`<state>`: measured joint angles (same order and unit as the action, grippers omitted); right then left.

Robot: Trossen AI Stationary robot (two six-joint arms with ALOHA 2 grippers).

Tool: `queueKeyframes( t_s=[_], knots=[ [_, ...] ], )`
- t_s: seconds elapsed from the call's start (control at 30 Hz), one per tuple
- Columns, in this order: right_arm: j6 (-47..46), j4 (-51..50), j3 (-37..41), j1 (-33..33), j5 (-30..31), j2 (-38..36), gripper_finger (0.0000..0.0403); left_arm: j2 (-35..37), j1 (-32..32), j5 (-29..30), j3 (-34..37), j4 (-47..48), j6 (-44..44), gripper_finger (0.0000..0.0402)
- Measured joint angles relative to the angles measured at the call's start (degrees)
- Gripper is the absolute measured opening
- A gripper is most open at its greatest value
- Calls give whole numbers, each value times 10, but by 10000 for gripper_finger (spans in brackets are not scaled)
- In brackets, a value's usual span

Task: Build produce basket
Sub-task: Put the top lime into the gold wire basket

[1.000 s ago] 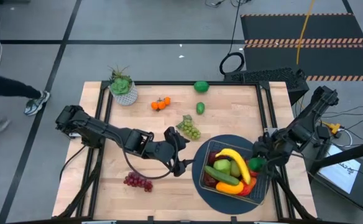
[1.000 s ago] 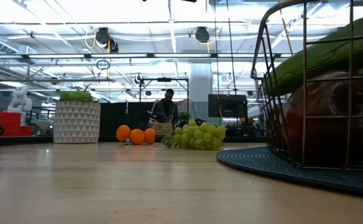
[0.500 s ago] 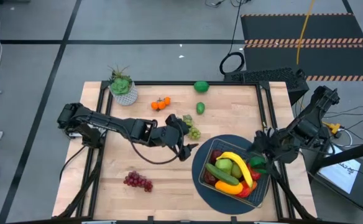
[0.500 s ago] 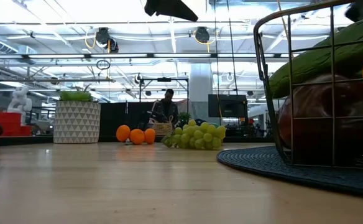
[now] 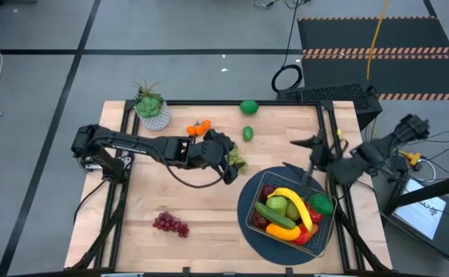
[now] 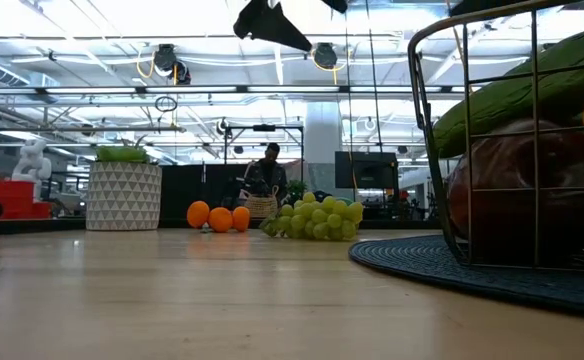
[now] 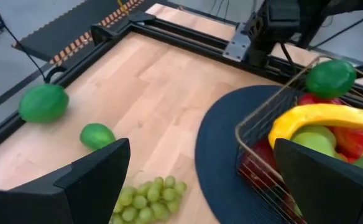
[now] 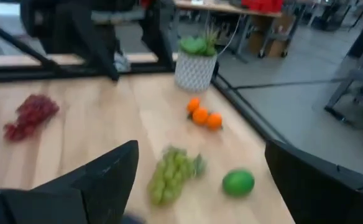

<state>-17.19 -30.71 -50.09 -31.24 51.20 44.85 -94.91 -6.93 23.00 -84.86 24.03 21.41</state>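
My left gripper point(image 5: 229, 158) point(image 7: 200, 149) is open and hangs over the green grapes point(image 5: 239, 162) point(image 7: 147, 199), which lie on the table just left of the round blue mat point(image 5: 244, 201). In the low view it point(image 6: 272, 22) sits high above the bunch point(image 6: 317, 220). The wire basket point(image 5: 254, 194) stands on the mat and holds a banana point(image 5: 290, 198), cucumber, pear, red fruit and a lime point(image 5: 321, 205) at its right end. My right gripper point(image 5: 311, 148) point(image 8: 200, 149) is open, raised beyond the basket's far right corner.
Purple grapes point(image 5: 171, 224) lie near the table's near left. Oranges point(image 5: 198, 128), two limes point(image 5: 248, 107) point(image 5: 248, 134) and a potted plant point(image 5: 152, 108) sit along the far side. Bare wood lies between the grapes and the near edge.
My left gripper has moved from the table's middle toward the far edge and now hangs over the green grapes. My right gripper has risen and drawn back from the basket's right end toward the far edge; the lime stays in the basket.
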Motion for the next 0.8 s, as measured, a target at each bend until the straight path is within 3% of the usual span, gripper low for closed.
queueKeyframes(
  t_s=[0.07,0.17,0.3,0.4,0.57,0.8],
  knots=[
    [65,64,0,61,-51,14,345,0,6,-5,0,3,-1,397],
    [125,133,0,165,-178,44,345,1,10,-4,0,17,0,397],
    [142,176,0,312,-383,96,345,13,10,-3,0,48,-8,397],
    [165,192,0,408,-482,144,345,13,10,-1,0,82,-5,397],
    [194,191,-26,542,-585,232,345,13,10,4,0,135,3,397],
    [234,129,-165,631,-602,385,345,13,18,32,0,160,27,397]
  ],
)
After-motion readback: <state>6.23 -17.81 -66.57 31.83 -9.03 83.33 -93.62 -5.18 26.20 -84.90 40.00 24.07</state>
